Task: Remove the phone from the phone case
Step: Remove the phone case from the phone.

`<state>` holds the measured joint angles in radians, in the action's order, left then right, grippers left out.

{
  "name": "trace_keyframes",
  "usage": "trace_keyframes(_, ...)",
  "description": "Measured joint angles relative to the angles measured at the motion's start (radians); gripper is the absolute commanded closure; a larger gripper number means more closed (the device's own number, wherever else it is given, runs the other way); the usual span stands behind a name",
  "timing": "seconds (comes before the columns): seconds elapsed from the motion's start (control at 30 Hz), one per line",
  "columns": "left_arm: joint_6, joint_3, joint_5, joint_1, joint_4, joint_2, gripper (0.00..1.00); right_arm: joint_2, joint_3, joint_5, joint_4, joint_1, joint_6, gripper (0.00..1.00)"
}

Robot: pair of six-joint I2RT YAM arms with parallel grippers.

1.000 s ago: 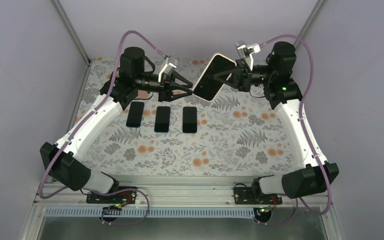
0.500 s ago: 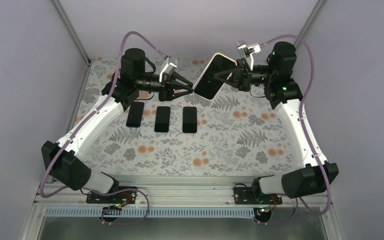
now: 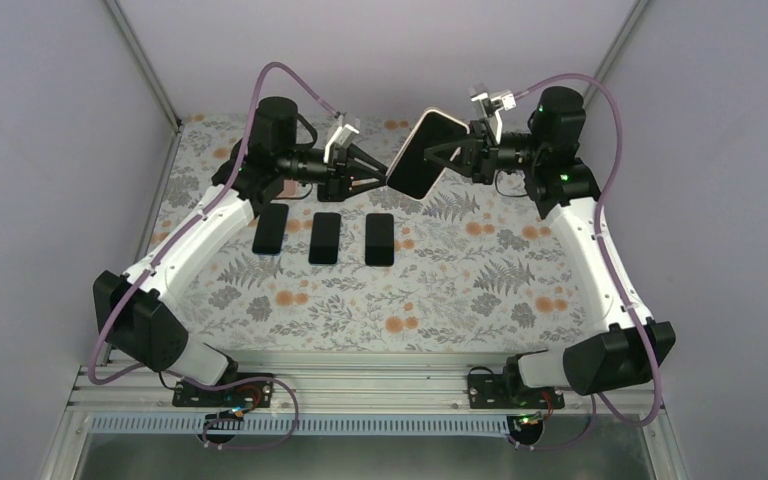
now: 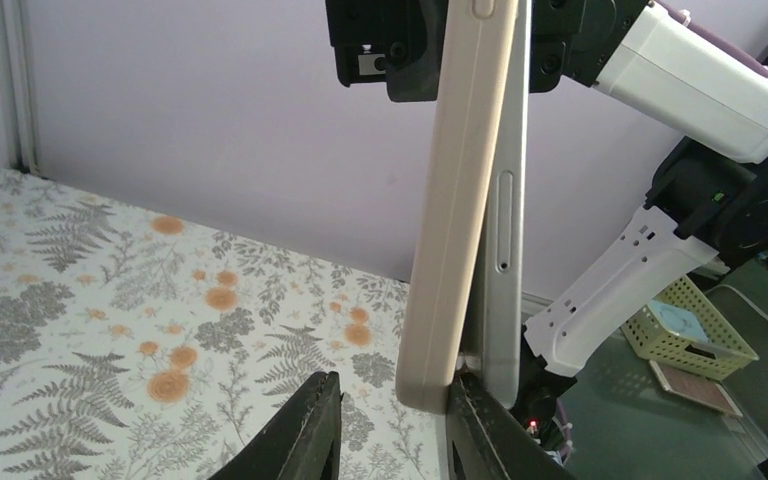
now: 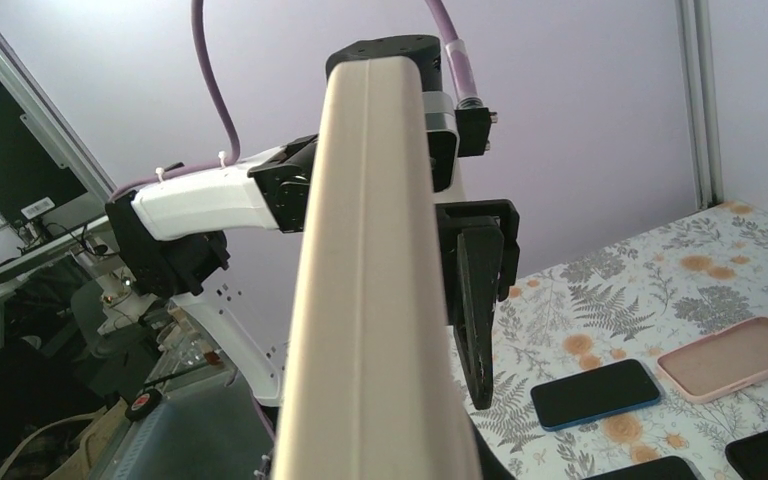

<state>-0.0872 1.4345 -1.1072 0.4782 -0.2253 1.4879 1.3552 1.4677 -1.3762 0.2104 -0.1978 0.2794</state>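
The phone (image 3: 422, 155) hangs tilted in the air at the back of the table, dark screen showing, inside a beige phone case (image 3: 447, 113). My right gripper (image 3: 463, 150) is shut on its upper right side. My left gripper (image 3: 385, 178) meets the lower left corner. In the left wrist view the case (image 4: 455, 200) has parted from the silver phone (image 4: 500, 230) at the bottom. One left finger (image 4: 470, 420) sits in that seam; the other stands off the case, so the left gripper (image 4: 392, 385) is open. The case (image 5: 370, 280) hides my right fingers in the right wrist view.
Three dark phones (image 3: 270, 228) (image 3: 325, 237) (image 3: 380, 239) lie in a row on the floral table below the left gripper. A blue-edged phone (image 5: 595, 393) and an empty pink case (image 5: 745, 358) lie on the mat. Purple walls close the back and sides.
The left jaws have narrowed around the case's lower corner, and the left arm's elbow has swung slightly right. The right gripper and phone have hardly moved.
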Motion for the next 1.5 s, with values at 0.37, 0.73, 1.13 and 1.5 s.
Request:
trace_keyframes(0.37,-0.006,0.015,-0.071,0.001,-0.042,0.029,0.75,0.002,-0.048,0.001,0.013,-0.04,-0.06,0.96)
trace_keyframes(0.73,0.055,0.061,-0.095,0.015,-0.158,0.042,0.75,0.001,-0.093,-0.021,0.077,-0.077,-0.147,0.96)
trace_keyframes(1.13,0.129,0.112,-0.079,0.035,-0.296,0.062,0.75,0.002,-0.112,-0.016,0.18,-0.106,-0.239,0.96)
trace_keyframes(1.5,0.198,0.138,-0.079,0.051,-0.428,0.092,0.76,0.014,-0.172,-0.043,0.172,-0.126,-0.211,0.96)
